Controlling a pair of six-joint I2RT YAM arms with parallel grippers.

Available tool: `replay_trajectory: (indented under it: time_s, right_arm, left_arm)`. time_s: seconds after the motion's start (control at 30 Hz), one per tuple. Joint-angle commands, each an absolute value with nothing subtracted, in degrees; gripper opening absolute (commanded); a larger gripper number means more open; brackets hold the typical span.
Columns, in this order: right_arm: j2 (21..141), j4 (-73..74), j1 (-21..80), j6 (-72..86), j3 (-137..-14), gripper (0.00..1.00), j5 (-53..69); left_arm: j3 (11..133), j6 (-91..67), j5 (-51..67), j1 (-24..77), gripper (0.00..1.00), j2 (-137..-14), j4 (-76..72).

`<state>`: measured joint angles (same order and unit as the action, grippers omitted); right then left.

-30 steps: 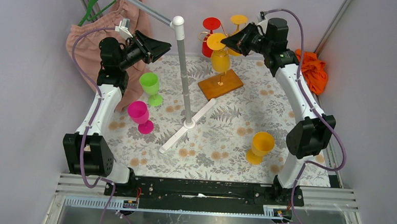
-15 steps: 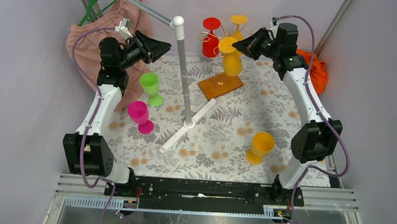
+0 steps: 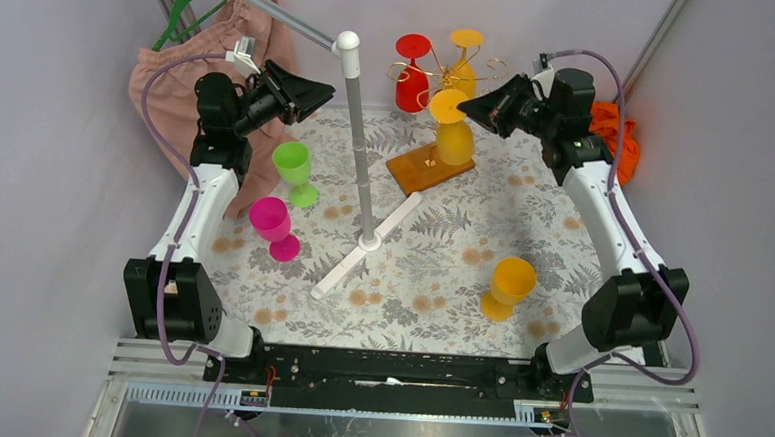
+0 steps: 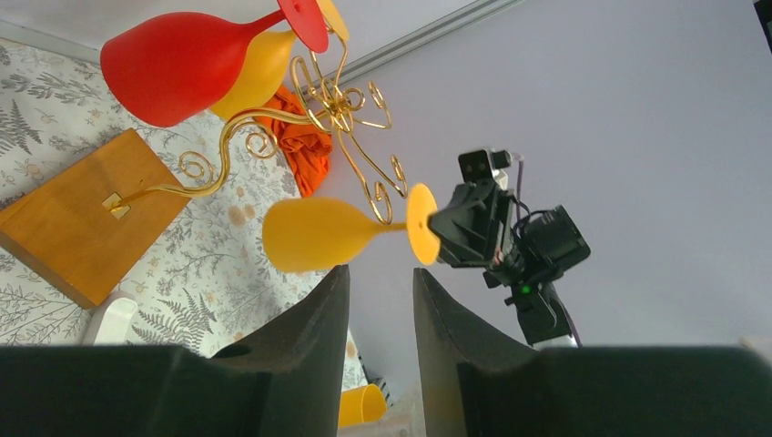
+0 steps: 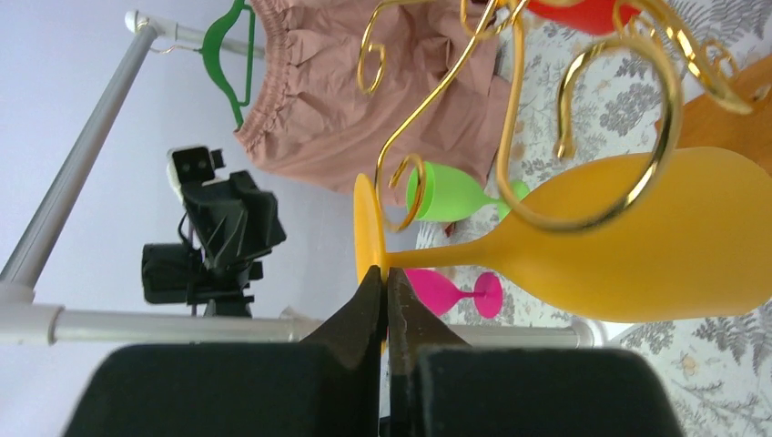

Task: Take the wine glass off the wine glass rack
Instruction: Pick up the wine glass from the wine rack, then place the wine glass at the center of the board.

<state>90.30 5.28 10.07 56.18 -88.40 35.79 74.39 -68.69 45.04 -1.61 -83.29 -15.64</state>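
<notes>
1. The right claw is pinched narrow on the rim of the foot of the glass; it grips the edge of the disc only, not the stem
2. The glass, a yellow one, hangs foot up and bowl down at the far middle of the table, over the rack and just right of its post; it touches neither the wood nor the cloth
3. Its long axis runs steeply upright and leans a little off the line of the post
4. The relation that governs: the glass lies directly left of the right claw, at its fingertips, and one of the rack's outer curls sits beside the stem just under the foot; we cannot tell whether the stem is clear of that curl
5. We judge that the coming move should go right, away from the post, before any lowering; so thin a hold on the rim may let the bowl swing
6. The left claw stands part open and holds nothing, raised at far left beyond the pole, well apart from the rack; the right arm is plainly the nearer
7. A red glass and a second yellow glass hang on the far side of the rack
</notes>
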Motion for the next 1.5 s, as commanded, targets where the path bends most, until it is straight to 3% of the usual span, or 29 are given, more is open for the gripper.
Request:
replay_trajectory:
  time_s: [0.0, 0.33, 0.57, 0.67, 0.8, 0.93, 1.47]
  right_arm:
    - [81.9, -0.5, 10.1, 58.2, -83.5, 0.0, 40.1]
    - [70.3, -24.5, 10.1, 73.6, -73.4, 0.0, 47.1]
    - [73.4, -47.6, 10.2, 85.8, -70.0, 0.0, 42.9]
    - [79.4, -62.1, 10.2, 96.0, -71.1, 0.0, 42.3]
    - [86.4, -74.7, 10.6, 105.9, -74.7, 0.0, 41.0]
    - [90.6, -78.4, 12.0, 108.8, -77.7, 0.0, 40.5]
    - [95.5, -77.0, 15.9, 108.1, -81.0, 0.0, 40.9]
  left_arm:
    - [73.6, -67.4, 45.4, -1.8, 0.38, -84.2, -15.0]
    - [72.7, -69.7, 51.5, -1.8, 0.38, -86.7, -22.0]
    - [71.5, -79.4, 56.4, -0.5, 0.43, -89.6, -38.3]
    - [70.7, -85.7, 58.4, -0.2, 0.46, -91.8, -50.0]
    - [70.1, -103.1, 58.5, 1.4, 0.5, -97.2, -76.5]
    - [71.4, -114.3, 56.6, 2.2, 0.51, -103.0, -91.9]
    - [71.4, -113.1, 54.8, 3.6, 0.52, -104.5, -91.9]
